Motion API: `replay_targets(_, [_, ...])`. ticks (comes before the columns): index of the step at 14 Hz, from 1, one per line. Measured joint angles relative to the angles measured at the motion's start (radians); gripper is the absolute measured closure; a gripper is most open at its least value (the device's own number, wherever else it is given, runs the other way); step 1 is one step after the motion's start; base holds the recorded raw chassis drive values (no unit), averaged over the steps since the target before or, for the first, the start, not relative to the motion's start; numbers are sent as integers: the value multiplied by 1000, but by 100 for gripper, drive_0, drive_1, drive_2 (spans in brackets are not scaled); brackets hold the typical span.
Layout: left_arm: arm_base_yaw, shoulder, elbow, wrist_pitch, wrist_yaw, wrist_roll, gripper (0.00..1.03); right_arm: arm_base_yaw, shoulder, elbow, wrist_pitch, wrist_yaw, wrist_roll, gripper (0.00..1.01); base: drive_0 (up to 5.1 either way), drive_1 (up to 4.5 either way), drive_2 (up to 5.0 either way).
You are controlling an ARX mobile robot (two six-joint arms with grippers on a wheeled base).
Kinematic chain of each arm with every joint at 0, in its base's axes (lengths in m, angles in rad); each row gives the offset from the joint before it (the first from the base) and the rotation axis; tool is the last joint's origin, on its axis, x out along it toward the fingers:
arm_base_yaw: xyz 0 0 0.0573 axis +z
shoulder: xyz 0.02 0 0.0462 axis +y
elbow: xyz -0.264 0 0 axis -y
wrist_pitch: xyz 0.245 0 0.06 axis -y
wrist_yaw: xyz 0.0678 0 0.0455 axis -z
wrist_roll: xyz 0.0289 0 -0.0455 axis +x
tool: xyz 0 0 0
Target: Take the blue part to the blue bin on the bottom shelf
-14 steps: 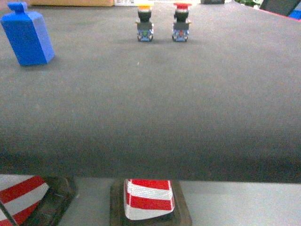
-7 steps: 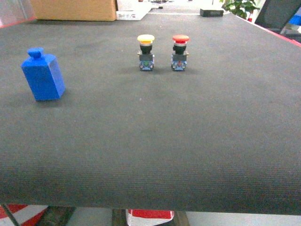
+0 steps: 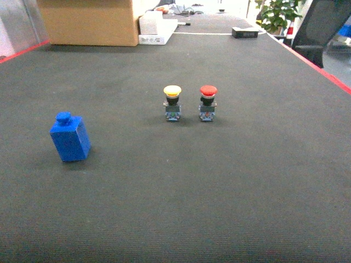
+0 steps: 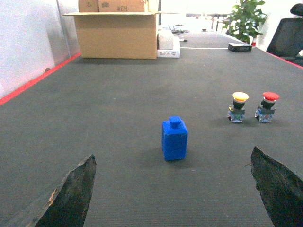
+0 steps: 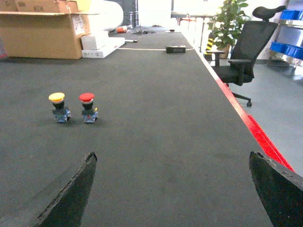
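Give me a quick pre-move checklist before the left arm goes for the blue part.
1. Blue part upright, alone on the mat: ok.
2. Left gripper open, lined up with the part between its fingers: ok.
3. Yellow button and red button stand apart from the part: ok.
4. Right gripper open, holding nothing: ok.
5. Blue bin and bottom shelf located: cannot tell, neither is in view.
6. Cardboard box far behind the part, out of the way: ok.

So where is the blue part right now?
The blue part stands upright on the left of the mat in the head view, apart from the yellow button to its right, and centred ahead of the open left jaws.
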Motion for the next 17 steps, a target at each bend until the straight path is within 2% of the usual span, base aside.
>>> replay_targets(14, [0,0,0,-4,1,0,5,0,0,0,-6,0,0,3,0,0,0])
replay_targets(15, [-26,15,12,-58,-77,-12,5,0,0,0,-5,0,0,3,0,0,0])
replay_targets(16, [-151,123,45,-103,-303,-44,5,0,0,0,-6,1,0,3,0,0,0])
replay_targets(17, [-237,252,45,-11,-465,-62,5,0,0,0,-5,0,0,3,0,0,0])
